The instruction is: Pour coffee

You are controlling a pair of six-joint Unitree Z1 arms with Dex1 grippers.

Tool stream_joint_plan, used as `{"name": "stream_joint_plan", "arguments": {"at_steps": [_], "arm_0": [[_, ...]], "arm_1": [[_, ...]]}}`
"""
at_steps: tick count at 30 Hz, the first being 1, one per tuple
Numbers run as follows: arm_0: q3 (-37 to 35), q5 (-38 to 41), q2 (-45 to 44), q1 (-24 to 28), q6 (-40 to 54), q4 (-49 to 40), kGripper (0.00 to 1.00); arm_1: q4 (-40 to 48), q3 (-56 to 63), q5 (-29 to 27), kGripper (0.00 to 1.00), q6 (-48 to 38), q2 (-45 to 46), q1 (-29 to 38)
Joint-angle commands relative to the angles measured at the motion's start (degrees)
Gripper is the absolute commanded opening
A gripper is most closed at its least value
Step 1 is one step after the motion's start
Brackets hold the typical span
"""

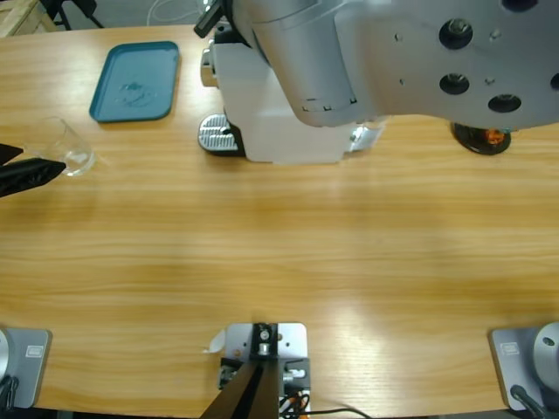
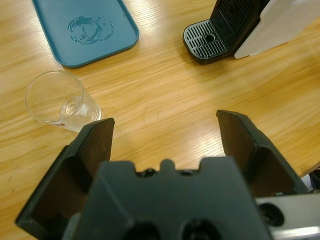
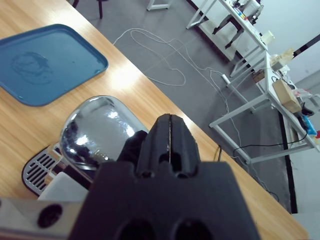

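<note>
left end effector [image 2: 165, 135], jaws apart, is not lined up with the clear plastic cup [image 2: 62, 102] on the wooden bench [image 1: 288, 253]; right end effector [image 3: 170, 142], jaws together, sits above the white coffee machine [image 1: 271, 109].

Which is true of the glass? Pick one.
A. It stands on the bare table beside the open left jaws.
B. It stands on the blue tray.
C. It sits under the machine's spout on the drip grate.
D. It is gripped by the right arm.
A: the glass stands on the table, off the tray, just outside the open left gripper.
</note>
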State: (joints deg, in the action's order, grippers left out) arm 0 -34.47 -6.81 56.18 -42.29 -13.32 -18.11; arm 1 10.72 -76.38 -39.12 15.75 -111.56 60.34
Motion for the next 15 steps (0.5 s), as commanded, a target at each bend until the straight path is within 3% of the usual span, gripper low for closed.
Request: {"name": "stream_joint_plan", "arguments": {"at_steps": [1,15], "arm_0": [[1.6,-0.3,1.7,-0.4,0.2,0.5,0.881],[1.5,-0.2,2.0,-0.4,0.3,0.5,0.881]], "arm_1": [[-0.2,8.5,2.2,0.0,-2.8,-8.2,2.9],[0.4,11.0,2.2,0.0,-5.6,-8.6,3.5]]}}
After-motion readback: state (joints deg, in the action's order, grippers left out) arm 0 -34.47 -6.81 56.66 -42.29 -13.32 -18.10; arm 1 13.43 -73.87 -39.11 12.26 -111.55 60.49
